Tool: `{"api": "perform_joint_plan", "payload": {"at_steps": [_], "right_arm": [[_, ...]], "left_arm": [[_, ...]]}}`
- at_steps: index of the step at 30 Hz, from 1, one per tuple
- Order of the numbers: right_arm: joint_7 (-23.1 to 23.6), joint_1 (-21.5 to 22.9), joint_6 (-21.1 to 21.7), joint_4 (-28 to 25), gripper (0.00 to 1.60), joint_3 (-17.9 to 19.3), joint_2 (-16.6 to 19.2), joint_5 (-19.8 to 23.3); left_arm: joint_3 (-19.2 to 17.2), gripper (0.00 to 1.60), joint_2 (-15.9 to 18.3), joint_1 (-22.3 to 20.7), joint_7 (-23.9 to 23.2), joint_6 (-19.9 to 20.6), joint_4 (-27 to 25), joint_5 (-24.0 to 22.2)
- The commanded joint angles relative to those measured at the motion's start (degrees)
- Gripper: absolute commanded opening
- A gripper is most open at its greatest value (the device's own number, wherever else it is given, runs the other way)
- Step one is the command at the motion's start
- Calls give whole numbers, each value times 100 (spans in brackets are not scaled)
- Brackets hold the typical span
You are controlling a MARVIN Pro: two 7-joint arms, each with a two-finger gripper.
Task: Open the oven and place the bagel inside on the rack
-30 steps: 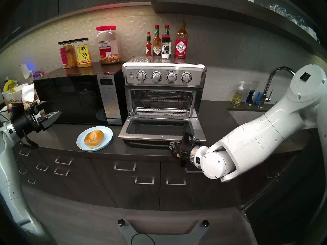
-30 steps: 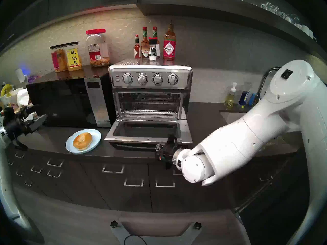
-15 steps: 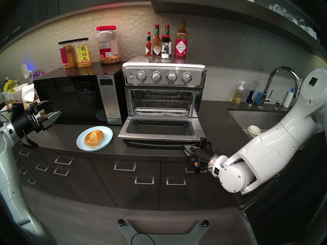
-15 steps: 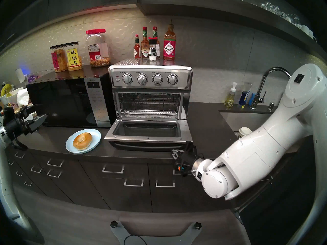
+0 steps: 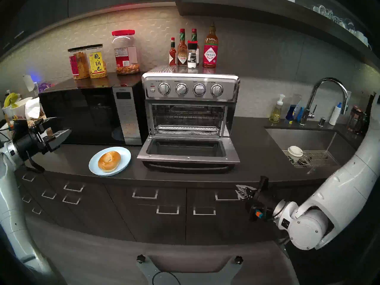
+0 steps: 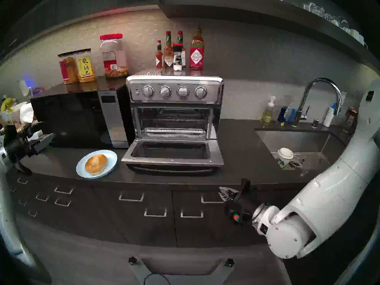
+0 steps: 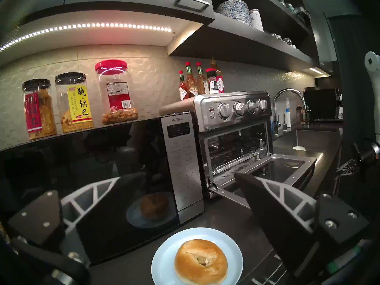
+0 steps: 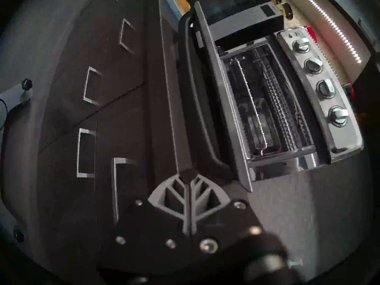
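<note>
Oven (image 5: 191,105): on the counter (image 5: 255,146), right of the microwave (image 5: 90,116); my inspection finds its door (image 5: 188,153) dropped flat toward the near edge, cavity exposed.
Rack (image 5: 186,117): wire shelf across the cavity, bare; foil-lined tray (image 5: 188,130) below it.
Bagel (image 5: 109,161): on the pale blue plate (image 5: 125,155), near left of the open door, untouched.
My left gripper (image 5: 58,130): level, fingers spread wide, empty, well left of the plate, in front of the microwave.
My right gripper (image 5: 242,191): fingers pressed together on nothing, off the counter's near edge, right of the door handle (image 5: 188,167), clear of it.
Sink (image 5: 304,138): far right, paper cup (image 5: 294,153) inside.
</note>
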Motion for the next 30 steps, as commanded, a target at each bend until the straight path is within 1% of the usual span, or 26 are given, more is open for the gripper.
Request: {"api": "perform_joint_plan", "payload": {"at_steps": [1, 4, 5, 7, 8, 11, 12, 14, 15, 16, 20, 21, 27, 28, 29, 30], "right_arm": [[-623, 606, -289, -87, 0, -524, 373, -459], [-820, 831, -501, 12, 0, -794, 393, -620], [-891, 853, -619, 40, 0, -828, 410, -653], [-996, 1050, -790, 54, 0, -1005, 388, -779], [-1090, 983, -872, 119, 0, -986, 367, -805], [-1126, 1287, -1266, 227, 0, -1113, 333, -908], [-1218, 1187, -1239, 314, 0, -1032, 310, -914], [-1157, 1420, -1557, 378, 0, -1096, 289, -955], [-1188, 1376, -1549, 426, 0, -1010, 300, -945], [-1147, 1484, -1695, 448, 0, -1030, 303, -943], [-906, 1675, -2077, 534, 0, -976, 382, -898], [-739, 1765, -2215, 494, 0, -996, 445, -859], [-286, 1804, -2832, 610, 0, -836, 660, -591], [-212, 1821, -2878, 623, 0, -822, 689, -538], [-121, 1838, -3042, 707, 0, -794, 729, -473], [-33, 1839, -3088, 743, 0, -757, 783, -411]], "left_arm": [[-17, 160, 22, -33, -11, -9, -57, -23], [-17, 160, 22, -34, -11, -9, -57, -23], [-17, 160, 22, -34, -11, -9, -56, -22], [-17, 160, 22, -34, -11, -9, -57, -22], [-17, 160, 22, -34, -11, -9, -57, -22], [-17, 160, 21, -34, -12, -9, -58, -22], [-18, 160, 21, -34, -12, -9, -58, -22], [-18, 160, 21, -34, -12, -9, -58, -22], [-18, 160, 21, -34, -12, -9, -58, -22], [-18, 160, 21, -34, -12, -9, -58, -22], [-19, 160, 20, -35, -13, -9, -60, -23], [-19, 160, 20, -35, -13, -9, -60, -23], [-18, 160, 20, -36, -13, -9, -57, -20], [-18, 160, 20, -36, -13, -9, -56, -20], [-18, 160, 20, -36, -14, -9, -57, -20], [-18, 160, 20, -36, -14, -9, -57, -20]]}}
